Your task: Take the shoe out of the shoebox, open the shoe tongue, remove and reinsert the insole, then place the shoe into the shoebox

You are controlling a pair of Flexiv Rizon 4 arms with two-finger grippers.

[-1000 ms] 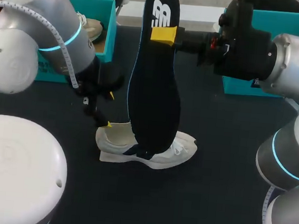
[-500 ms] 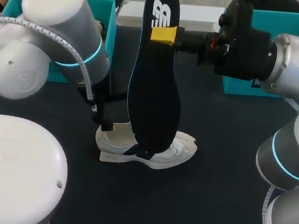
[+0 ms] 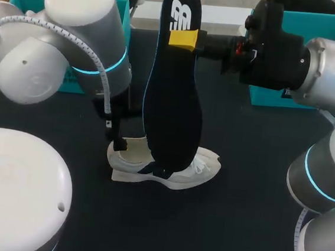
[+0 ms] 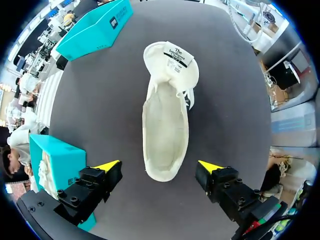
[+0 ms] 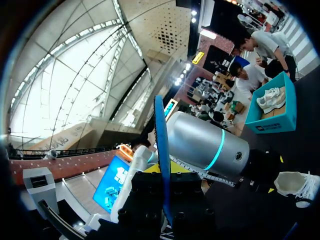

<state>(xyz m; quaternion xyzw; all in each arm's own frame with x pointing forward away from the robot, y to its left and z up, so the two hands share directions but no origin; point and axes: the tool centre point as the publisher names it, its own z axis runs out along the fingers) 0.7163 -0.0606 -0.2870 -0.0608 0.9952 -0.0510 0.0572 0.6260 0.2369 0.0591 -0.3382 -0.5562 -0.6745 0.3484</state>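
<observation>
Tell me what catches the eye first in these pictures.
The long black insole stands out at once. It is held upright over the middle of the table by the right gripper, which is shut on its upper end. Below it the white shoe lies on the dark table with its tongue folded open, and the left gripper is open above its heel.

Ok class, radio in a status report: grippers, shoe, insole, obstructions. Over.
Left gripper open, fingers flanking the shoe heel, not touching. Right gripper shut on insole, held upright, clear of shoe. Shoe opening unobstructed.
</observation>
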